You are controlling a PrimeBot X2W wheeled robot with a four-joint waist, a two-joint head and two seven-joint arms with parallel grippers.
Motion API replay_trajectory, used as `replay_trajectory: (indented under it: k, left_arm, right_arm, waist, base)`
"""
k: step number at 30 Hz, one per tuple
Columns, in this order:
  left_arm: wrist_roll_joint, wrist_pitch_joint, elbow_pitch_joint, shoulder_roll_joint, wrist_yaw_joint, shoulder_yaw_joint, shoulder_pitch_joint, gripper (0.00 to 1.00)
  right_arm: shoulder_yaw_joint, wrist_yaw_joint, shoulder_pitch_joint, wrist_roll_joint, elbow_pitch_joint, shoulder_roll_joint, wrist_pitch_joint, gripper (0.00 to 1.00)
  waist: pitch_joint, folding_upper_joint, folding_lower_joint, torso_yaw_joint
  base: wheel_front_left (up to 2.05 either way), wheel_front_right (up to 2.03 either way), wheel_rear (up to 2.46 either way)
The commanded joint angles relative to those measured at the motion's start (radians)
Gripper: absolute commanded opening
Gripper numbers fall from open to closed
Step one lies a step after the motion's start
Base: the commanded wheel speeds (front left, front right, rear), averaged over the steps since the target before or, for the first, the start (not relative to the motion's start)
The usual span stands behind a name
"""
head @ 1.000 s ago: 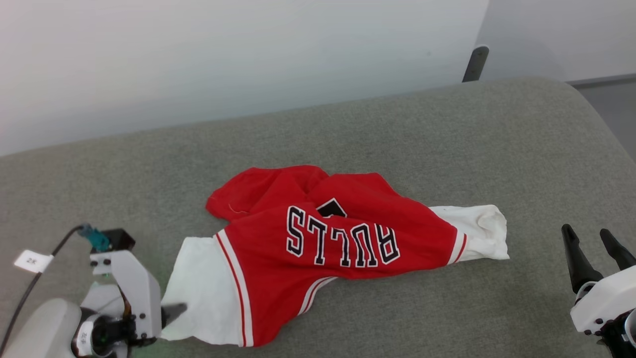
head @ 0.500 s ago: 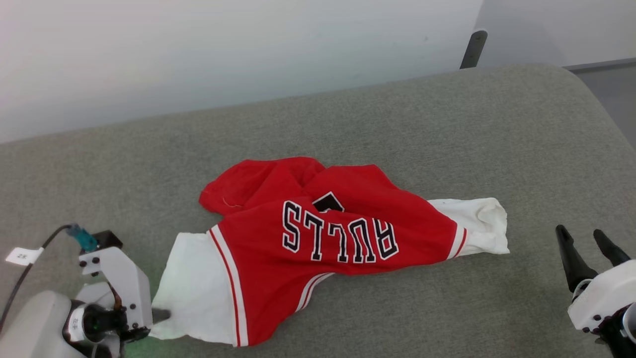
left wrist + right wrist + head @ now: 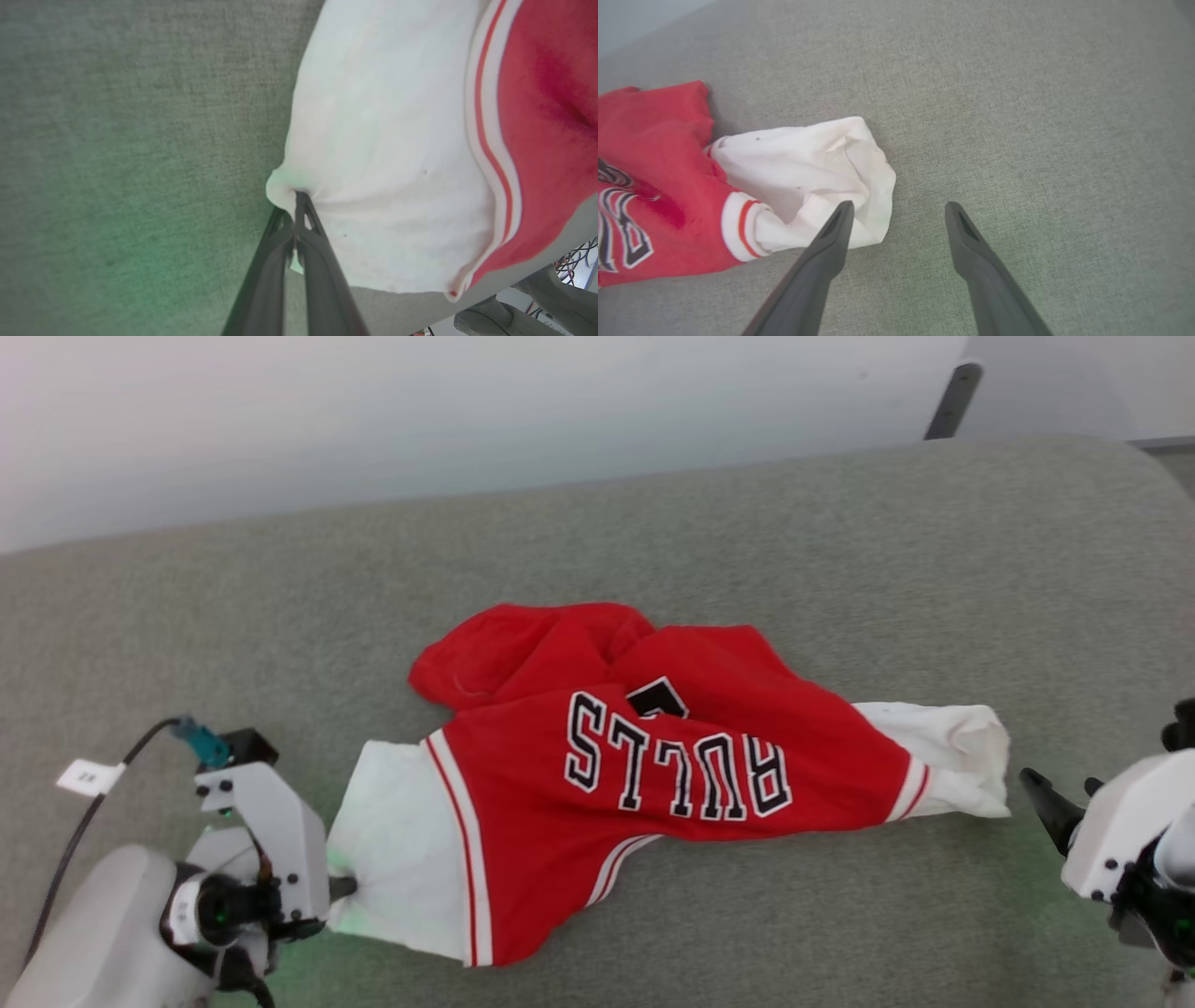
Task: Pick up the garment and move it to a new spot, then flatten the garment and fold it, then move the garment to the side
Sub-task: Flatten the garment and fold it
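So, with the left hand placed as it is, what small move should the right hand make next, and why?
Probably ease the open right hand leftward onto the crumpled white sleeve of the red jersey T-shirt and close. The left hand is shut on the other white sleeve, while the right one brackets mostly bare grey upholstery.

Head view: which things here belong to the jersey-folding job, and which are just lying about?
Job: red BULLS jersey; left hand, shut on its white sleeve; right hand, open beside the other sleeve; grey padded surface under it.
Lying about: dark post at the far edge; white tag on the cable by the left arm.
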Motion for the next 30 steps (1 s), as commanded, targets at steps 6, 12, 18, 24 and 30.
replay_trajectory:
  k: [6,12,18,24,30]
  left_arm:
    - [0.022,-0.015,0.009,-0.038,-0.013,-0.031,-0.026,0.0]
    - [0.025,-0.026,0.021,-0.049,-0.022,-0.038,-0.05,0.0]
    - [0.022,-0.026,0.044,-0.055,-0.032,-0.045,-0.068,0.0]
    - [0.009,0.011,0.011,-0.054,-0.048,-0.046,-0.135,0.0]
    - [-0.007,0.082,-0.072,-0.042,-0.049,-0.036,-0.254,0.0]
  right_arm:
    - [0.013,-0.001,-0.099,-0.005,0.134,-0.017,0.04,1.0]
    - [0.006,-0.001,-0.171,-0.034,0.301,-0.01,0.088,1.0]
    - [0.021,-0.001,-0.203,-0.051,0.464,0.001,0.156,0.0]
    - [0.051,0.0,-0.271,0.051,0.433,-0.023,0.193,0.0]
    - [0.057,0.0,-0.345,0.191,0.31,-0.061,0.285,0.0]
  waist:
    - [0.05,-0.0001,0.0,0.054]
    - [0.069,-0.0001,0.0,0.076]
    - [0.069,-0.0001,0.0,0.085]
    - [0.024,-0.0001,0.0,0.089]
    - [-0.045,-0.0001,0.0,0.089]
  base:
    - [0.0,0.0,0.0]
    - [0.0,0.0,0.0]
    - [0.0,0.0,0.0]
    - [0.0,0.0,0.0]
    - [0.0,0.0,0.0]
